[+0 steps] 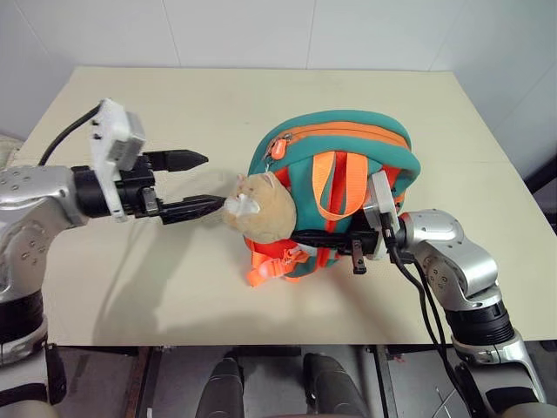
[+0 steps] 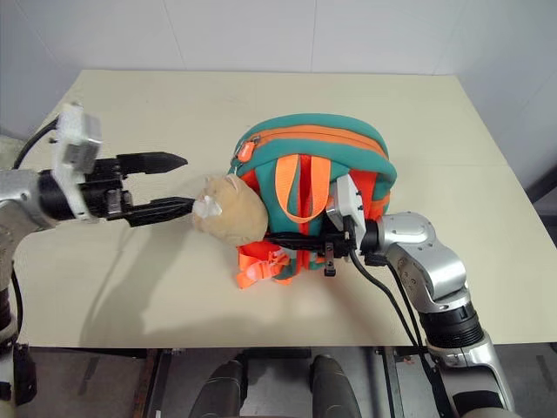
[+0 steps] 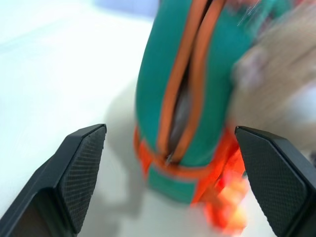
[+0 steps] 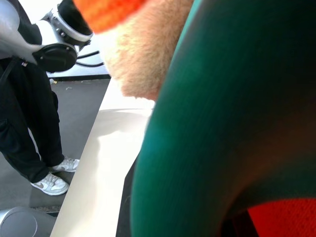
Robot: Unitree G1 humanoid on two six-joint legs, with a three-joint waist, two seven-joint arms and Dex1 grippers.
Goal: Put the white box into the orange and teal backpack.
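One orange and teal backpack (image 1: 335, 187), at centre, bearing one tan plush toy (image 1: 261, 209) at its 9 o'clock; one table (image 1: 218, 104); two grippers: left gripper (image 1: 196, 185), right gripper (image 1: 335, 239); one person's two legs (image 4: 29, 133).

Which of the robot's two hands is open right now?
The left hand, fingers spread beside the plush toy; the right hand is shut on the backpack.

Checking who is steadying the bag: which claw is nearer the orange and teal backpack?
Right. The right claw is shut on the orange and teal backpack at its strap side; the left claw is open beside its plush toy, off the bag's body.
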